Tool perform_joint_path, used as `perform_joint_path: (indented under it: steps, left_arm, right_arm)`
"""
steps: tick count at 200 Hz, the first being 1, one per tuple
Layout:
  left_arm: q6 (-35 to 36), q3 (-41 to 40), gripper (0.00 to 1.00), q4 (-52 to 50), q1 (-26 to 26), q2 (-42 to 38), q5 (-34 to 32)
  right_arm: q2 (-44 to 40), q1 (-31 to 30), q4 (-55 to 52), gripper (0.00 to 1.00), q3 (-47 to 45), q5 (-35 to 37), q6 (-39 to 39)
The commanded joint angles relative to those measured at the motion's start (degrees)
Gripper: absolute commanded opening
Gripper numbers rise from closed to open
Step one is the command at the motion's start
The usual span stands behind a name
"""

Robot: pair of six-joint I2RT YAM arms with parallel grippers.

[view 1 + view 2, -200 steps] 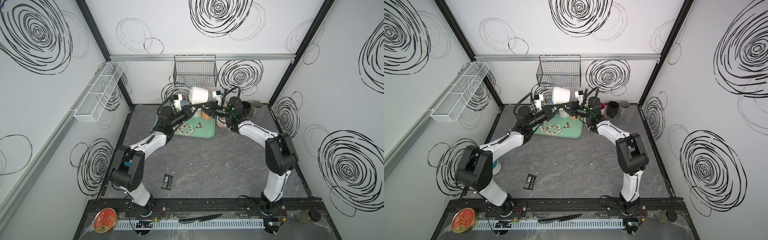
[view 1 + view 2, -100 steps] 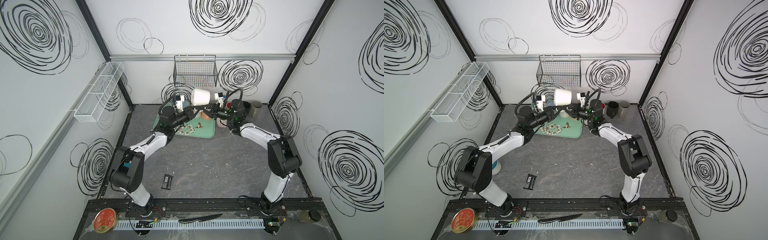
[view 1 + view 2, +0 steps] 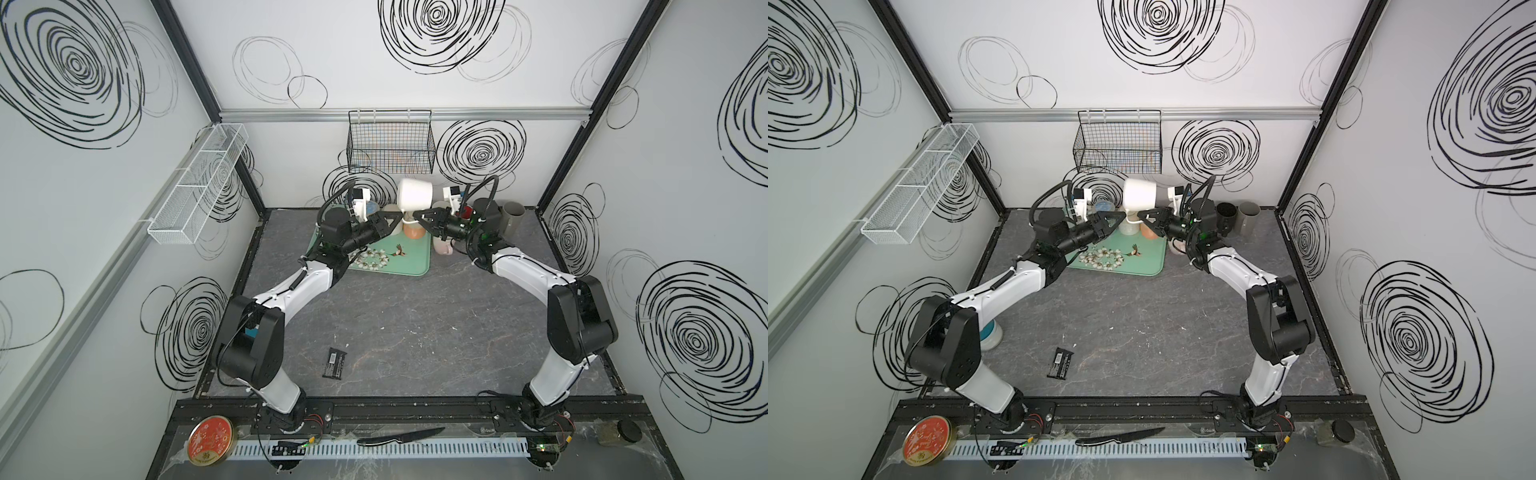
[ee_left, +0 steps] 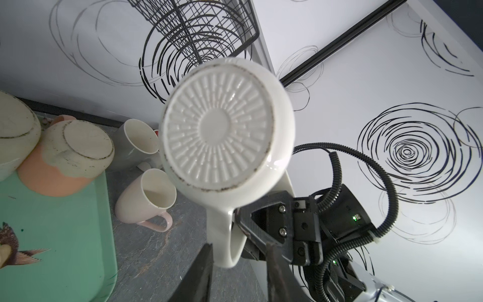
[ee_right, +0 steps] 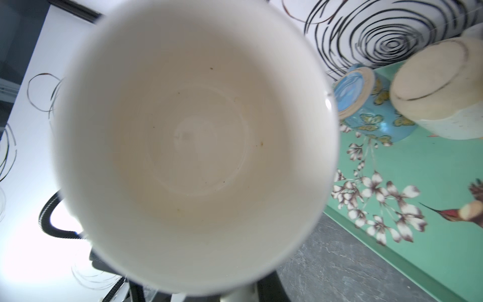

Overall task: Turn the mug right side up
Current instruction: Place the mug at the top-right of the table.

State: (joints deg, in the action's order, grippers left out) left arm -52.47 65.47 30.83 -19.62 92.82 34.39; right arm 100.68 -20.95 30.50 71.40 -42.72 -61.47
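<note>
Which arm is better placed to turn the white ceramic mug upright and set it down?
The right. The right gripper is clamped on the handle of the white ceramic mug, carrying it sideways in the air. The left gripper has its jaws open either side of the handle, gripping nothing.

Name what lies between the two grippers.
The white mug's handle, clearest in the left wrist view: right gripper clamped on it, left gripper's jaws open around it.

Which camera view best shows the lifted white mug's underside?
The left wrist view: the white mug turns its ribbed base toward it. The right wrist view shows only its inside; both top views show only its side.
</note>
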Motion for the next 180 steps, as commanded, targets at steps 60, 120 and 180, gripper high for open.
perform_joint_path:
  steps: [60,120,180]
  left_arm:
    - [22.7,11.5,0.41,-28.0,-4.3,-0.8,-11.4]
    - [27.8,15.1,0.42,-35.1,-6.9,3.0,-15.3]
    - [29.7,15.5,0.43,-36.6,-7.2,4.4,-16.3]
  right_arm:
    - [-12.8,8.8,-14.5,0.00,-6.2,6.9,14.0]
    - [-20.9,16.0,-28.3,0.00,-12.8,17.5,23.8]
    - [-21.3,17.1,-36.5,0.00,-14.2,26.6,33.0]
